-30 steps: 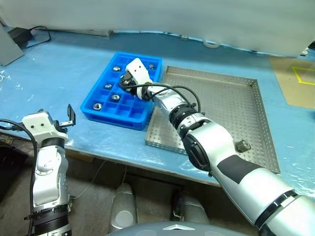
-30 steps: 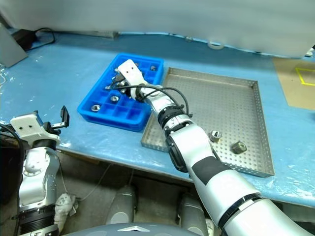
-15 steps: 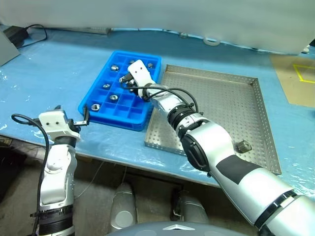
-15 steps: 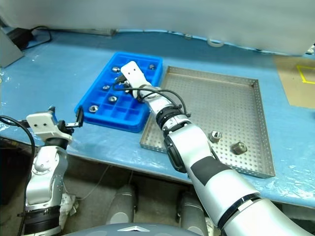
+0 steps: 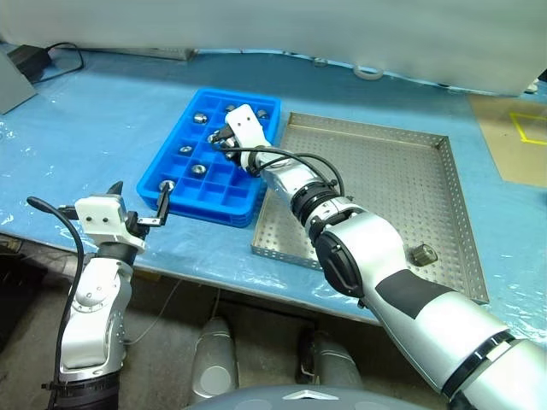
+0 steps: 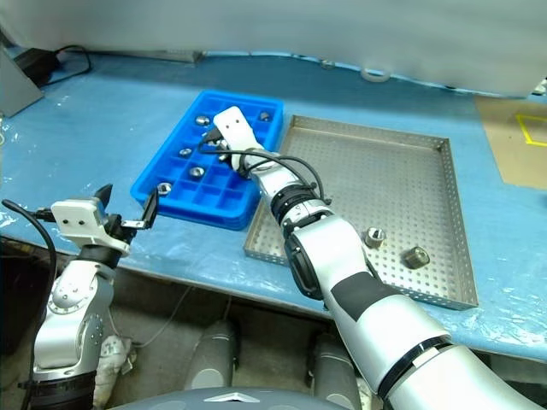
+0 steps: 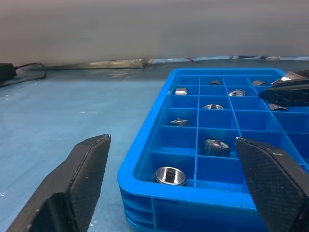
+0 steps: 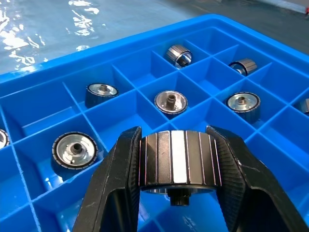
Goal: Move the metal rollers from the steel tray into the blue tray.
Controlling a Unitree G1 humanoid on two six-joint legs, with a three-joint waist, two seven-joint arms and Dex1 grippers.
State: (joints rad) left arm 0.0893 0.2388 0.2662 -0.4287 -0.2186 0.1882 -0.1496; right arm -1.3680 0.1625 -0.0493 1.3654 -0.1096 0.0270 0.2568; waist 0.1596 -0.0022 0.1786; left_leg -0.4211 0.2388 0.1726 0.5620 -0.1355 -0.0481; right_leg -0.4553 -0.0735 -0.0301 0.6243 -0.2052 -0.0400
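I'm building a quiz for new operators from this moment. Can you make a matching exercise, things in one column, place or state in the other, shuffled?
Things:
1. right gripper
2. left gripper
3. steel tray
4. blue tray

Places or states:
A. open, at the table's near edge by the blue tray's corner
B. holds two loose rollers near its front rim
C. shut on a roller above a compartment
D. several compartments already hold one roller each

Pairs: 1-C, 2-A, 3-B, 4-D
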